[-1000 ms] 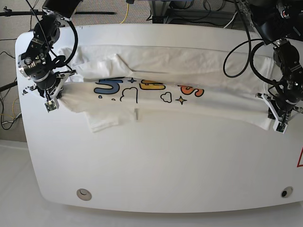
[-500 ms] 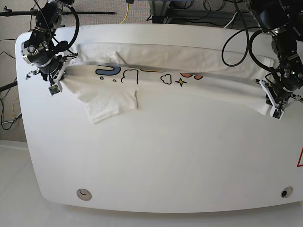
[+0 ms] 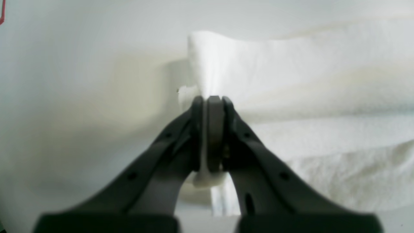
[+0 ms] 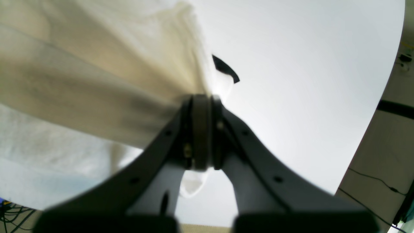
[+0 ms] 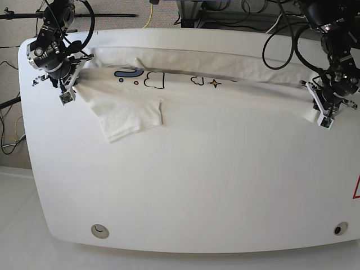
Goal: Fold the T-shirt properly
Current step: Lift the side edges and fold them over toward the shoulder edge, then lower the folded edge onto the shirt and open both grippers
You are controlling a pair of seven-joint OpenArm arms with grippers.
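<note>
1. The smooth white oval table (image 5: 185, 191) lies bare across its near half.
2. The white short-sleeved cotton T-shirt with its colourful cloud-and-star print (image 5: 169, 84) stretches along the far edge, one sleeve trailing nearer.
3. The left gripper (image 5: 326, 115) has its jaws pinched on a bunched edge of the shirt; the right gripper (image 5: 66, 90) likewise nips cloth beside a small black tag (image 4: 225, 69).
4. To lay this fold well, I would hold both grips firm, keep the cloth taut and level, and lower both ends evenly.

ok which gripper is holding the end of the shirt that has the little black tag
The right gripper: its wrist view shows the black tag just past its pinch on the T-shirt. The left gripper grips plain white cloth.
</note>
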